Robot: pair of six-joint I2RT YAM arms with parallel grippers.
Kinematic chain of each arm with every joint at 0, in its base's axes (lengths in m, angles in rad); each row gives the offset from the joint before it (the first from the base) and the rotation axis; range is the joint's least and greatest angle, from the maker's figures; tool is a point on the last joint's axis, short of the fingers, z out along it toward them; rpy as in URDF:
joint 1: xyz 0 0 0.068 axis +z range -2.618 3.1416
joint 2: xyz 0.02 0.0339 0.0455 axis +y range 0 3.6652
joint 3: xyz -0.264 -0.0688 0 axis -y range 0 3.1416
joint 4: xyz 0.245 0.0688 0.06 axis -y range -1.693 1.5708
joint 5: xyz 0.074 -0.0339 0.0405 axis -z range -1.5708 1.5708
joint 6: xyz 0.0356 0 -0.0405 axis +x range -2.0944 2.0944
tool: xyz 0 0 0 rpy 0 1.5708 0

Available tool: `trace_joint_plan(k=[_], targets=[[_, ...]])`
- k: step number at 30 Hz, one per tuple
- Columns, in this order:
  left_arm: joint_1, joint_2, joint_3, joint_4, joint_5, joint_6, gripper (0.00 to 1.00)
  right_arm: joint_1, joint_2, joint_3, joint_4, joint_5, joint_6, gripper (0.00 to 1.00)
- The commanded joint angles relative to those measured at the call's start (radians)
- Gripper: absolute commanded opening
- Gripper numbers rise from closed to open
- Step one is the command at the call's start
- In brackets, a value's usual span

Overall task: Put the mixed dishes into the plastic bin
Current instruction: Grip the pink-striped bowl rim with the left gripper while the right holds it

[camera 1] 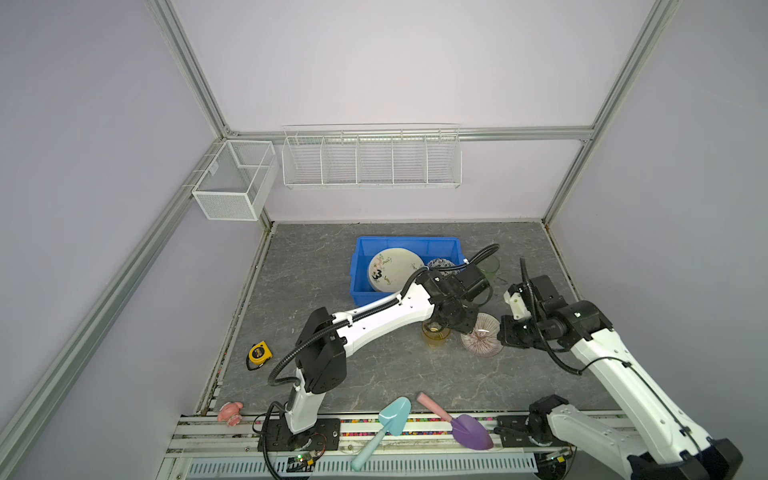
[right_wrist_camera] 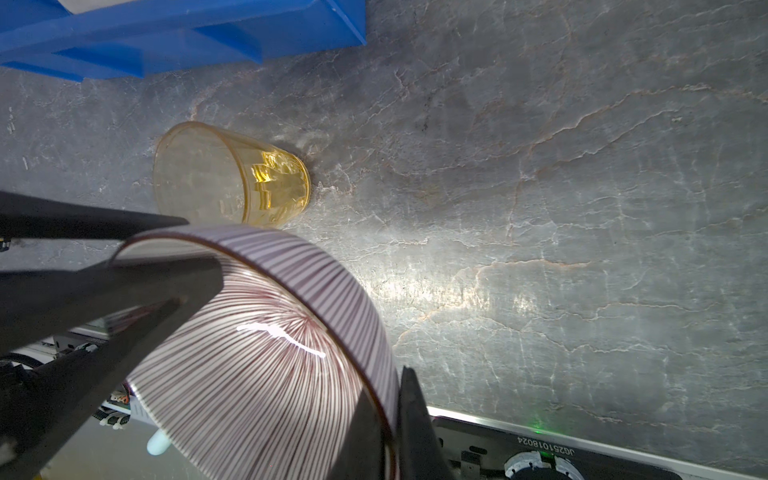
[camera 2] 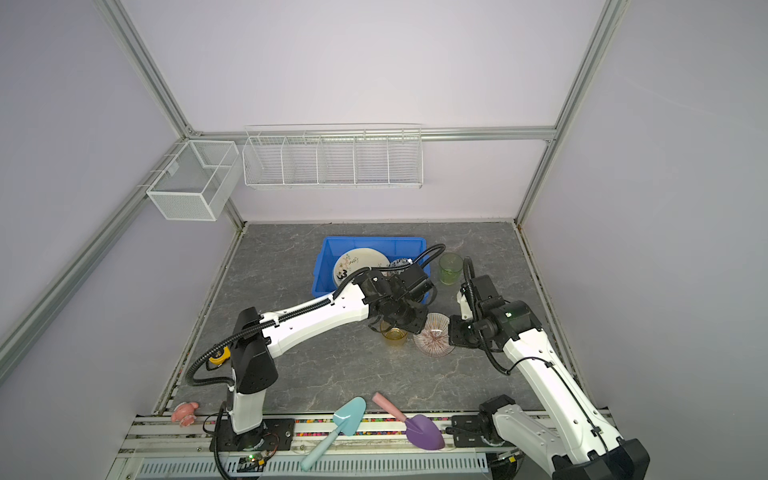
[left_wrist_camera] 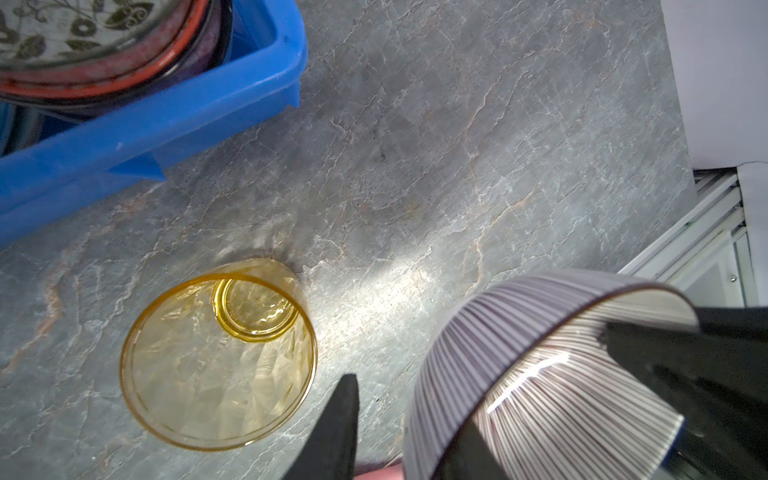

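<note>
Grey veined tabletop point(camera 1: 332, 299) under lavender walls; the plastic bin point(camera 1: 409, 240) sits at back centre, with plates point(camera 1: 395, 266) and a blue-white bowl point(camera 1: 440, 264) already in it. The pink-ribbed bowl point(camera 1: 482, 334) is held tilted near the bin's front right corner, its rim clamped in the right gripper point(right_wrist_camera: 392, 432). The left gripper point(left_wrist_camera: 401, 444) is set astride the opposite rim, one finger inside and one outside. Its jaws are apart, and a sliver of table is seen between the outer finger and the wall. A hand-over is judged to be in progress. The pinch should be completed deep and square on the rim before the right jaws are released, since glazed ceramic caught by the lip alone is likely to slip. The amber tumbler point(left_wrist_camera: 218, 365), upright just beside the left gripper, should be cleared on the lift. A green tumbler point(camera 2: 451, 268) is noted outside the bin's right wall.
</note>
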Motion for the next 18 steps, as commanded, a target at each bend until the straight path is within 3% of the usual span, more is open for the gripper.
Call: trace_joint_plan(k=[1,12,18], targets=[[0.002,0.019,0.028,-0.016,-0.012,0.004,0.25,0.001,0.008,0.026,0.013,-0.022,-0.013,0.07],[0.002,0.029,0.047,-0.029,-0.016,0.013,0.01,-0.001,0.027,0.036,0.027,-0.022,-0.014,0.07],[0.002,0.029,0.058,-0.033,-0.012,0.018,0.00,-0.001,0.019,0.043,0.027,-0.019,-0.010,0.13]])
